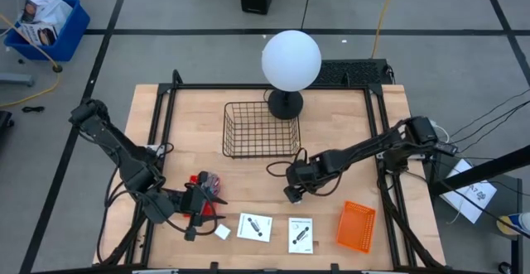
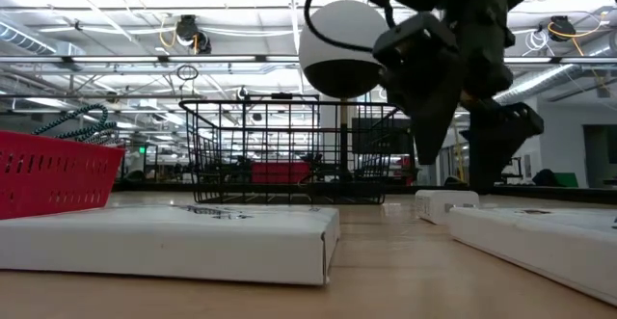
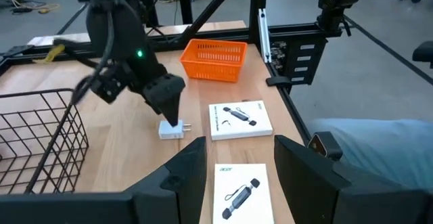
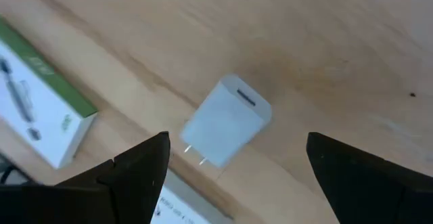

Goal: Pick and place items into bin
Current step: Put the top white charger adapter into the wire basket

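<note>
High view: wire bin [image 1: 259,130] empty, nothing placed yet. Right gripper [image 1: 291,194] jaws wide apart, poised over white charger block [image 4: 226,120] on table [image 1: 348,117]. Two boxed cards [image 1: 254,226], second block [image 1: 222,233] near front edge. Left gripper [image 3: 233,163] jaws apart, empty.

**What can't be made out around the wire basket**

From overhead, the white charger below the right gripper [image 1: 291,194], just in front of the wire basket [image 1: 261,130], is hidden by the arm. The red bundle [image 1: 207,180] off the basket's front left corner is too small to identify. At table height, the nearer white box [image 2: 169,242] runs off the frame, its printing unreadable. The blue bin [image 1: 47,27], far from the basket, is wholly in frame.
</note>
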Controlling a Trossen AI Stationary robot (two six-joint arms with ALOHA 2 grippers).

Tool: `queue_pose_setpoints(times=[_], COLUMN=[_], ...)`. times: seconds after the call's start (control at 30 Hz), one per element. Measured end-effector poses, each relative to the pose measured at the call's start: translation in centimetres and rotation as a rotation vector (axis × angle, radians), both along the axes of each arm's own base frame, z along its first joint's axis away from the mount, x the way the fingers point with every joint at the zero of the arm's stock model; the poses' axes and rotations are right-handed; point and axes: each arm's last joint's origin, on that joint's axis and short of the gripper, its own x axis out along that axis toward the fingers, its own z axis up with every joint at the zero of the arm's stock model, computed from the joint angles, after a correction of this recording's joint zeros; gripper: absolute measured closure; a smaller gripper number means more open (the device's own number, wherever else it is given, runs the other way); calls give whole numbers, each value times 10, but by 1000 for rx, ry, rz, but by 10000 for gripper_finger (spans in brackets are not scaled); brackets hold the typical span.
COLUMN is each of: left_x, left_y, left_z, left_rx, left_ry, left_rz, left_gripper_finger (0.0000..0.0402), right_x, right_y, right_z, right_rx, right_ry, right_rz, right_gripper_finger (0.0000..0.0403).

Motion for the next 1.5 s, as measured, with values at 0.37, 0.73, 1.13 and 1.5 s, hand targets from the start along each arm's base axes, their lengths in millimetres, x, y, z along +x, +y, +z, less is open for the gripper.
queue_pose_setpoints(times=[0.37,0.73,1.13,1.5], left_x=[0,0,0,0], left_y=[0,0,0,0], left_z=[0,-1,-1,0], left_rx=[-4,3,4,6], left_ry=[-1,8,8,7], left_rz=[1,0,-1,-2], left_gripper_finger=[225,225,225,225], right_x=[10,9,4,13], right_y=[1,0,10,19], right_z=[-20,-24,-25,-18], right_rx=[-3,-27,-81,-83], right_ry=[12,43,42,-116], right_rz=[-34,-54,14,78], right_gripper_finger=[62,131,258,253])
